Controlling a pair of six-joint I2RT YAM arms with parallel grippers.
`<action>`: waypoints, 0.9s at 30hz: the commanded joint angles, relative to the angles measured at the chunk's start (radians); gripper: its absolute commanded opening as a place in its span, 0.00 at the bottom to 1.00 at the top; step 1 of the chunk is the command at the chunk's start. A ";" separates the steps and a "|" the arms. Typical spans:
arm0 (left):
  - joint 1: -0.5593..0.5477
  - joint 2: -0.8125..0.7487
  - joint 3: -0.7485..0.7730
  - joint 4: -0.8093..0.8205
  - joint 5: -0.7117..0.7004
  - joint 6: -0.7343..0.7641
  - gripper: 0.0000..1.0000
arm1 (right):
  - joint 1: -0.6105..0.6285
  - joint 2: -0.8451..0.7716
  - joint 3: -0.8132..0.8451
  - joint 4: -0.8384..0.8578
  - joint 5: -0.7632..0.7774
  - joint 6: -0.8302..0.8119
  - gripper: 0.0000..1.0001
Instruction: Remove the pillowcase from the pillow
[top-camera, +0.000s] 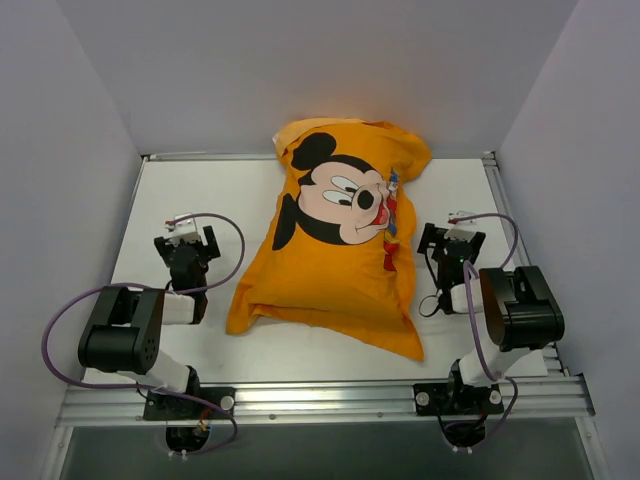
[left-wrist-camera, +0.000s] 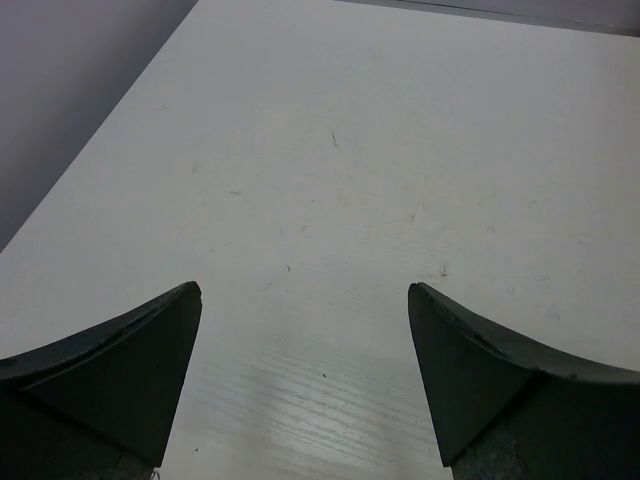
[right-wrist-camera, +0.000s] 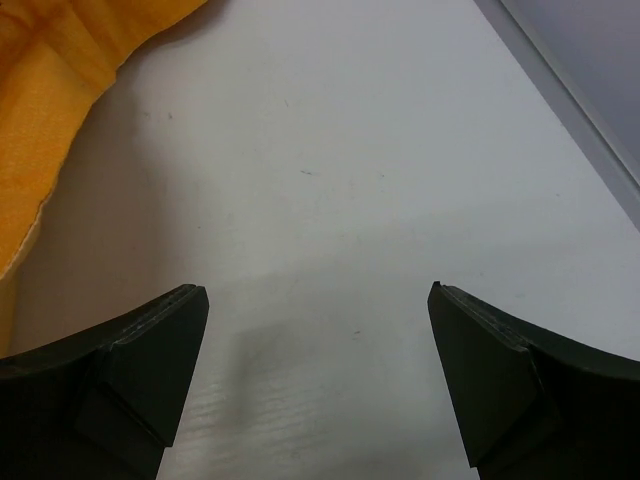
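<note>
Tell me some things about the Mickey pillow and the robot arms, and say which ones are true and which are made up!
1. The pillowcase lies on the table between the two arms. True.
2. The left gripper is holding the pillowcase. False: it is open over bare table and holds nothing.
3. Mickey's face points up. True.
4. The right gripper is shut. False: it is open, with the pillowcase's edge off to one side and not touching it.
</note>
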 joint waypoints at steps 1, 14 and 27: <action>0.008 -0.002 0.021 0.045 0.007 -0.003 0.94 | -0.009 -0.061 0.050 0.048 0.081 0.027 1.00; 0.000 -0.141 0.160 -0.371 0.115 0.043 0.94 | -0.066 -0.147 0.636 -0.978 -0.274 0.395 1.00; -0.019 -0.045 1.018 -1.656 0.808 0.250 0.94 | 0.065 0.079 0.791 -0.885 -0.769 0.541 1.00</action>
